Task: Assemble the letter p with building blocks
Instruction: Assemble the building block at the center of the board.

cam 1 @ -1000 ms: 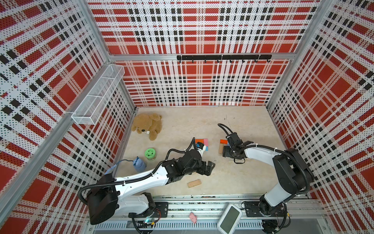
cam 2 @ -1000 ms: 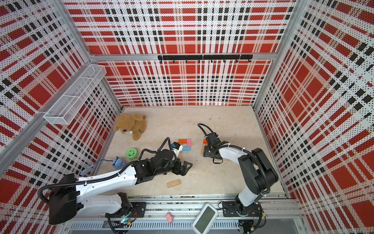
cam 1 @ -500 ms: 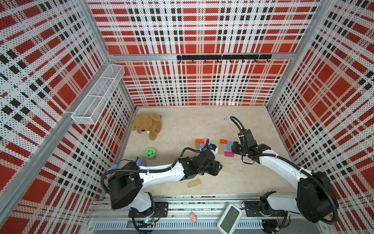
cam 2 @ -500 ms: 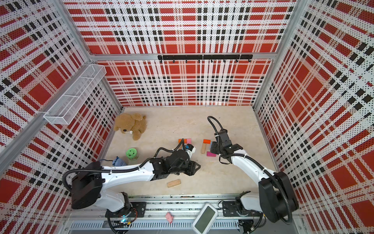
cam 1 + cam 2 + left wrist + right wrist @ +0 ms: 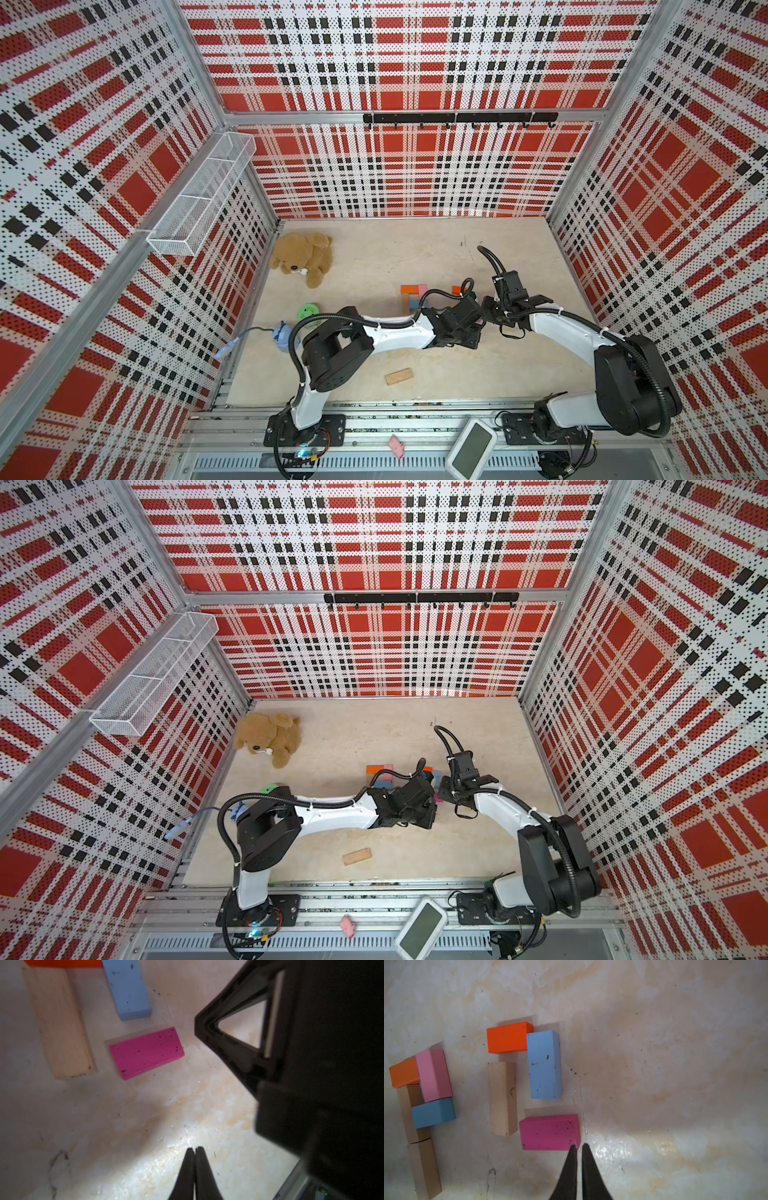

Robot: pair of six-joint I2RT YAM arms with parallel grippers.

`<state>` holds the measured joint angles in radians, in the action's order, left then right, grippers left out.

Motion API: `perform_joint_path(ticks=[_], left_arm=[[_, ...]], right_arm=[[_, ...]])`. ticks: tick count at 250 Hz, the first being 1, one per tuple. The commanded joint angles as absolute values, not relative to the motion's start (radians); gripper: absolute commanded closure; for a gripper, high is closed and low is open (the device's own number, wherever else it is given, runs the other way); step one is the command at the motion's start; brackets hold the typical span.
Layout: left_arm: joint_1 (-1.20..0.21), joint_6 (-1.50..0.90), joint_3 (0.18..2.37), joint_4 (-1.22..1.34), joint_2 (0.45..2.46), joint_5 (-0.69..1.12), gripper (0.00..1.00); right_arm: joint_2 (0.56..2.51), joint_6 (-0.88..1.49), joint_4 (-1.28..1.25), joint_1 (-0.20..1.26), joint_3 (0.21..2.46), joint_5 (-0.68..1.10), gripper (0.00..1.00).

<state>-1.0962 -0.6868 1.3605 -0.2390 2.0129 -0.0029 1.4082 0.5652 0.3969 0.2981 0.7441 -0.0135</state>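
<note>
In the right wrist view several building blocks lie flat on the table. An orange block (image 5: 508, 1038), a light blue block (image 5: 545, 1064), a tan block (image 5: 502, 1099) and a magenta block (image 5: 549, 1132) form one group. A second cluster of orange, pink (image 5: 433, 1075), blue and tan blocks lies beside it. My right gripper (image 5: 578, 1146) is shut on nothing, its tips at a corner of the magenta block. My left gripper (image 5: 195, 1148) is shut and empty over bare table, apart from the magenta block (image 5: 146, 1053). Both wrists crowd together in a top view, the left wrist (image 5: 461, 320) beside the right wrist (image 5: 511, 299).
A loose tan block (image 5: 399, 377) lies near the front edge. A brown teddy bear (image 5: 303, 257) sits at the back left. A green toy (image 5: 308, 311) and a blue object (image 5: 282, 332) are at the left. A wire basket (image 5: 199, 199) hangs on the left wall.
Both grippers have closed from open. The left arm has stretched to the right, up against the right wrist. The right gripper has drawn back a little from the blocks.
</note>
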Motion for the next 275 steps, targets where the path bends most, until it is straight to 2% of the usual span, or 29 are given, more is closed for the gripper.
perform_joint_path(ticks=[1,132,275], left_arm=[[-1.075,-0.677,1.417,-0.273,2.061,0.001,0.95],[-1.005,-0.669,1.468,-0.273,2.152,0.031,0.96],[-0.991,-0.667,1.509,-0.264,2.2,0.055,0.96]], right_arm=[[1.413,0.563,0.364,0.284,0.733,0.002,0.9],[1.502,0.56,0.351,0.284,0.755,0.021,0.91],[1.577,0.559,0.327,0.284,0.774,0.044,0.92]])
